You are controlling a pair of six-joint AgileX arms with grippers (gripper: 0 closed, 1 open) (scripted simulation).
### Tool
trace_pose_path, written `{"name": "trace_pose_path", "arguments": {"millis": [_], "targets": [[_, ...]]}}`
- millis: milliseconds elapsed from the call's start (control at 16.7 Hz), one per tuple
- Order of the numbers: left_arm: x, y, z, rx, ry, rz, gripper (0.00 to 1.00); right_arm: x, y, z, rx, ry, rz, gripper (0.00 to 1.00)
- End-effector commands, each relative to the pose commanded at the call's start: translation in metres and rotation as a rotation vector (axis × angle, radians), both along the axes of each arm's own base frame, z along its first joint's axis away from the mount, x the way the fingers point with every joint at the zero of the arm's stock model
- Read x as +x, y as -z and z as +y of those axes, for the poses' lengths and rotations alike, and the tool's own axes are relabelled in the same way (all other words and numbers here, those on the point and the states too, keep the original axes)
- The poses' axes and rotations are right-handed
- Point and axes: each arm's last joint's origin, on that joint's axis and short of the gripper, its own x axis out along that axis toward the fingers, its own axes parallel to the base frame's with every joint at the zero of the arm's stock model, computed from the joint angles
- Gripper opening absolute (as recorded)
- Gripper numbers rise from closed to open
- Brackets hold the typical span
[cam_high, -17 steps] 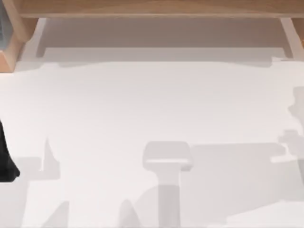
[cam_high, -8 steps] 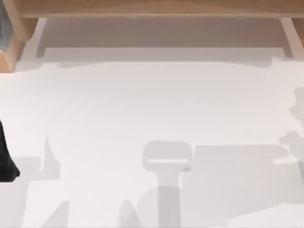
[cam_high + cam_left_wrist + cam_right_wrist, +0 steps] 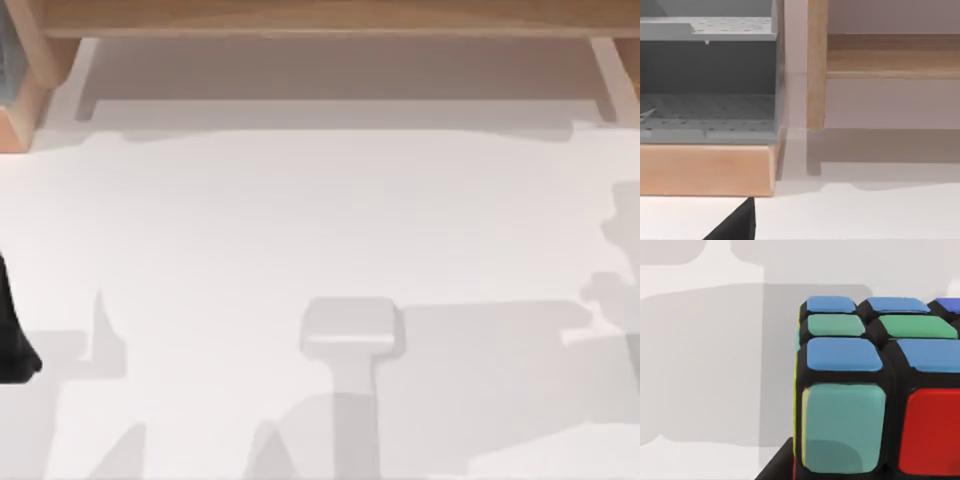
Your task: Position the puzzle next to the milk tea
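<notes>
Puzzle [image 3: 875,390]: close before my right wrist camera, blue, green and red stickers in black edging, white table [image 3: 320,220] behind it. My right claw: whether it grips the puzzle, I cannot tell. Left wrist view: wooden shelf [image 3: 705,170], grey perforated rack [image 3: 710,75].

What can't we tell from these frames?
- Puzzle: right wrist view, cut off by the frame's edges, so its full shape and its place on the table stay unknown.
- Right gripper: its grip on the puzzle cannot be judged.
- Left arm: top view, a dark sliver at the left edge, the rest cut off.
- Grey rack: left wrist view, cropped.
</notes>
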Motion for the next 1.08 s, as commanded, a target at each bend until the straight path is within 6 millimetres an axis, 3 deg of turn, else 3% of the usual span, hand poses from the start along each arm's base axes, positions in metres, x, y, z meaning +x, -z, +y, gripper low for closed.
{"name": "trace_pose_path", "arguments": {"millis": [480,840,1080], "targets": [[0.000,0.000,0.000,0.000,0.000,0.000,1.00,-0.001,0.002,-0.001,-0.002,0.008,-0.024,0.00],[0.000,0.000,0.000,0.000,0.000,0.000,1.00,-0.005,0.024,-0.009,-0.010,0.037,0.037,0.00],[0.000,0.000,0.000,0.000,0.000,0.000,1.00,-0.005,0.024,-0.009,-0.010,0.037,0.037,0.00]]}}
